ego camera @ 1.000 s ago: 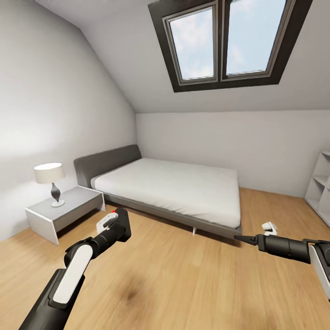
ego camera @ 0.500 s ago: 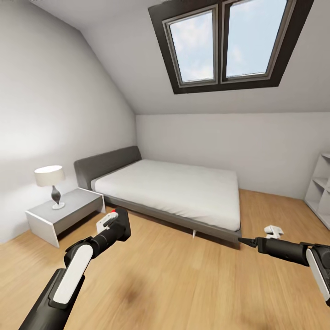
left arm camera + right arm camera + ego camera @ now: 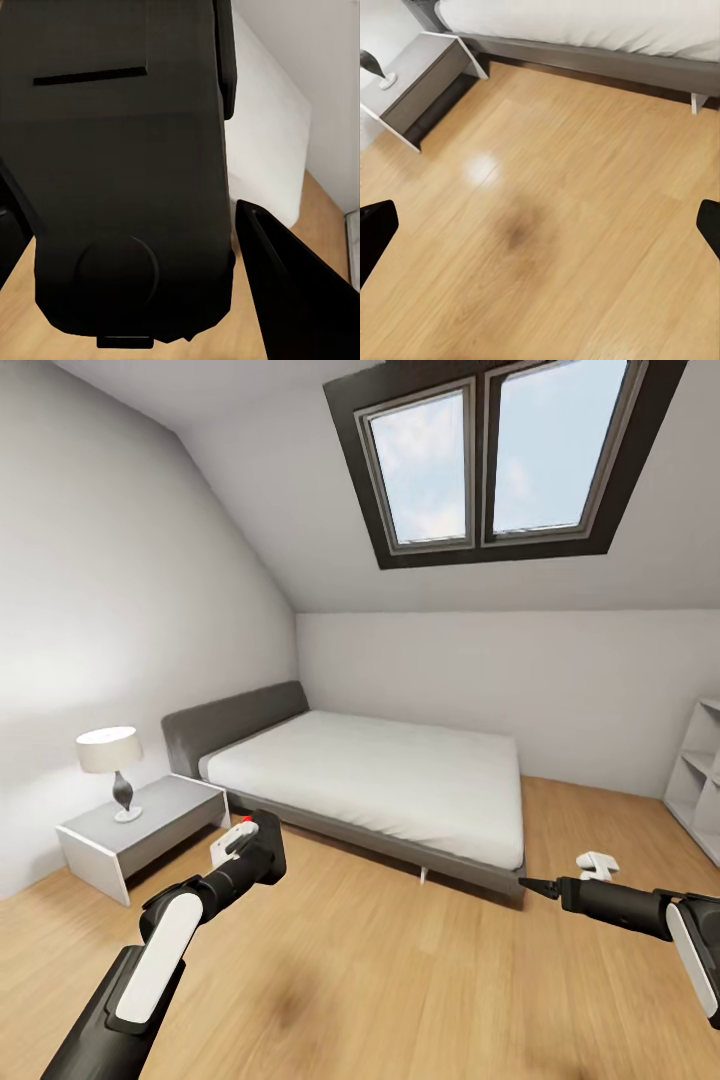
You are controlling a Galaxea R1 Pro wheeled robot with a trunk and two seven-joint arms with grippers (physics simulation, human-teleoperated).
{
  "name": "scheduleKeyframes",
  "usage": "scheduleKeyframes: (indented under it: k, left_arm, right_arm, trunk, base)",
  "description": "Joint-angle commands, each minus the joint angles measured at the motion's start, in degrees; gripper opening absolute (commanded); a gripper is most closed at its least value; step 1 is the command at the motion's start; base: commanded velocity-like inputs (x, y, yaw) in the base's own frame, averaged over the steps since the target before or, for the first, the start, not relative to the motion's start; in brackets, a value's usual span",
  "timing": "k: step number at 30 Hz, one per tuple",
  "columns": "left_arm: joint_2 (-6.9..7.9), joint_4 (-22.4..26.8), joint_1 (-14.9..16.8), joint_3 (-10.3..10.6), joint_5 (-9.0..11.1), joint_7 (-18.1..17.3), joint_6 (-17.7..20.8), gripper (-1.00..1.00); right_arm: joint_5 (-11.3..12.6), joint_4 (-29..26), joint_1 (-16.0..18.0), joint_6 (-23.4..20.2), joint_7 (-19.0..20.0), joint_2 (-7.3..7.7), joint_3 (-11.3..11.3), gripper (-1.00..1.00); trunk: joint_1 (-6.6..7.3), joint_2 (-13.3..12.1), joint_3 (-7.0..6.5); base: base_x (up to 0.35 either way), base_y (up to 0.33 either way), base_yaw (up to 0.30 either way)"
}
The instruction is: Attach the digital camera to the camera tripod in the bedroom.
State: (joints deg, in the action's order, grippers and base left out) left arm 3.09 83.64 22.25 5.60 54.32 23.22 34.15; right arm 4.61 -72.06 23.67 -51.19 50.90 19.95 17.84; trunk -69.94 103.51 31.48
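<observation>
You are facing the bedroom (image 3: 150, 560), white walls rising to a sloped ceiling with a dark-framed skylight (image 3: 490, 455) overhead. The light wood floor (image 3: 400, 970) spreads under both your arms. A grey bed (image 3: 370, 780) with a white mattress stands against the far wall, its headboard toward the left corner. Beside the headboard sits a grey nightstand (image 3: 140, 830) carrying a small lamp (image 3: 110, 765) with a white shade. A white shelf unit (image 3: 700, 770) shows at the right edge.

Your left claw (image 3: 250, 850) is raised over the floor near the nightstand and is clamped on the digital camera (image 3: 127, 172), whose black body sits between the fingers (image 3: 292, 292) in the left wrist view; its red dot shows by the claw in the head view. Your right claw (image 3: 540, 885) reaches out low over the floor near the bed's foot, its fingertips (image 3: 375, 232) spread wide apart and holding nothing.
</observation>
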Motion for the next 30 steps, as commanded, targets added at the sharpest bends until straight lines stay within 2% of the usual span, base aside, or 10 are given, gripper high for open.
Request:
scheduleKeyframes:
  k: [1, 30]
  left_arm:
    - [0.06, 0.10, 0.04, 0.10, 0.51, 0.51, 0.04, -1.00]
    - [0.07, 0.12, 0.05, 0.06, 0.90, 0.42, 0.13, -1.00]
  right_arm:
    - [0.46, -0.07, 0.03, -0.48, -0.12, 0.00, 0.06, 1.00]
    - [0.44, -1.95, 0.04, -0.62, -0.36, 0.00, -0.16, 1.00]
  trunk:
    - [0.23, -0.38, -0.12]
    - [6.60, -12.01, -5.32]
  base:
    - [0.000, 0.000, 0.000]
    - [0.000, 0.000, 0.000]
